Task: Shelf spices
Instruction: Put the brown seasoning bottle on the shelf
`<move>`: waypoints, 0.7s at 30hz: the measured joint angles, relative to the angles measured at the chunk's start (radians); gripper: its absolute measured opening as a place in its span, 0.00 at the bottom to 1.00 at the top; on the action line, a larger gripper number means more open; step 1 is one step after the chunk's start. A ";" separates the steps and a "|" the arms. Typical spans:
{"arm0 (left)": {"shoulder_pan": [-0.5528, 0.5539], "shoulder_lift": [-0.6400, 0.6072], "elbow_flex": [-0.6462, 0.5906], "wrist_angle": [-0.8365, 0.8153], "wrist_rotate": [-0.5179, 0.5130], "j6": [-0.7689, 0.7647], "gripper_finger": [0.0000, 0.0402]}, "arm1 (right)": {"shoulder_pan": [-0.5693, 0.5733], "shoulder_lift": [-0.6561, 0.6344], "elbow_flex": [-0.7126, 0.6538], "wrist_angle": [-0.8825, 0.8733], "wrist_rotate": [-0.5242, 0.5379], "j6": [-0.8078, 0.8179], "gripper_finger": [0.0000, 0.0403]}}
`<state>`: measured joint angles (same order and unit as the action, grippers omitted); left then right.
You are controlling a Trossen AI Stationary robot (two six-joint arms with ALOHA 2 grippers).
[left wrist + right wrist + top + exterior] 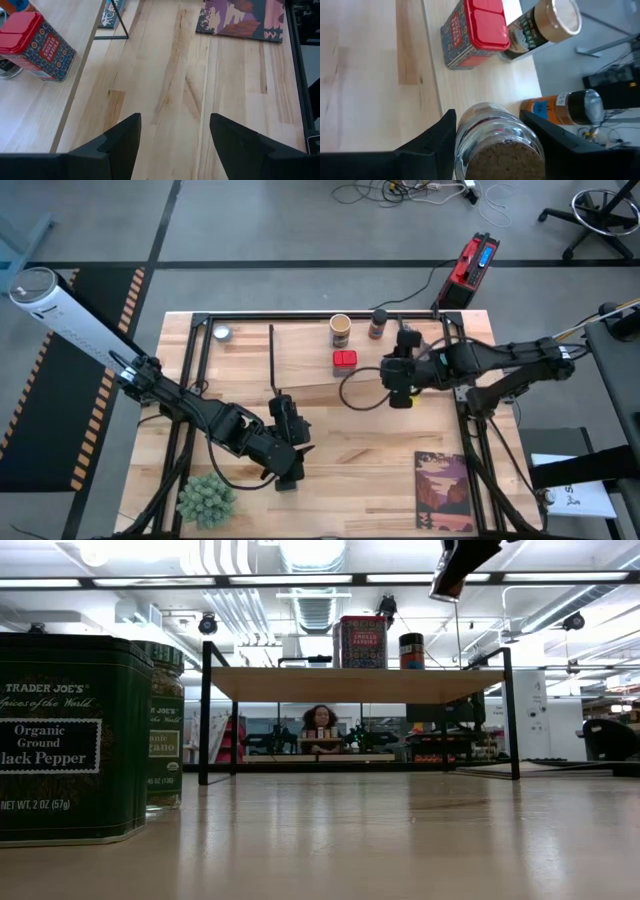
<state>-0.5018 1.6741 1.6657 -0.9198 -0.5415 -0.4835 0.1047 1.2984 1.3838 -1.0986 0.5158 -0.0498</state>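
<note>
My right gripper (490,120) is shut on a clear glass spice jar (497,145) with brown contents, above the shelf (300,350) near its right end. On the pale shelf board stand the red square tin (475,30), the tan cylinder (545,25) and the dark-lidded brown jar (565,107); the small pale jar (222,333) is on the table left of the shelf. My left gripper (175,122) is open over bare tabletop near the near edge, holding nothing. The dark square tin (65,735) and the green-lidded jar (165,725) stand on the table close to the low camera. My right gripper pinches the clear jar by its glass body (470,125), one finger (437,135) on each side. In the low view the fingers (447,585) slant down from above. The jar is lifted clear, higher than the shelf board (350,683); which end the fingers have I cannot tell.
A fuzzy green plant ball (205,498) sits at the table's near left corner and a picture-cover book (443,490) lies near right. Black upright legs hold up the shelf. A person (320,720) is far behind the table. Bare board lies between the shelf's left end and the tan cylinder.
</note>
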 joint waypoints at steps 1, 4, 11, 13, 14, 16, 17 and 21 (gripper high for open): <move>0.000 0.000 0.000 0.000 0.000 0.000 0.57 | -0.015 0.000 0.000 0.008 -0.020 -0.003 0.46; 0.000 0.000 0.000 0.000 0.000 0.000 0.57 | -0.062 0.000 0.000 0.021 -0.081 -0.010 0.45; 0.000 0.000 0.000 -0.002 0.001 0.000 0.55 | -0.166 0.007 0.000 0.039 -0.198 0.024 0.44; 0.000 0.000 0.000 -0.003 0.001 0.000 0.55 | -0.190 0.013 0.000 0.039 -0.215 0.048 0.46; 0.000 0.000 0.000 -0.004 0.001 0.000 0.55 | -0.201 0.017 0.000 0.039 -0.224 0.060 0.47; 0.000 0.000 0.000 -0.004 0.001 0.000 0.55 | -0.220 0.030 0.000 0.039 -0.235 0.083 0.47; 0.000 0.000 0.000 -0.004 0.001 0.000 0.55 | -0.228 0.038 0.000 0.038 -0.237 0.089 0.47; 0.000 0.000 0.000 -0.003 0.001 -0.003 0.57 | -0.263 0.076 0.000 0.035 -0.254 0.129 0.44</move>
<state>-0.5018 1.6741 1.6657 -0.9230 -0.5402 -0.4865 -0.1584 1.3740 1.3838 -1.0637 0.2621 0.0794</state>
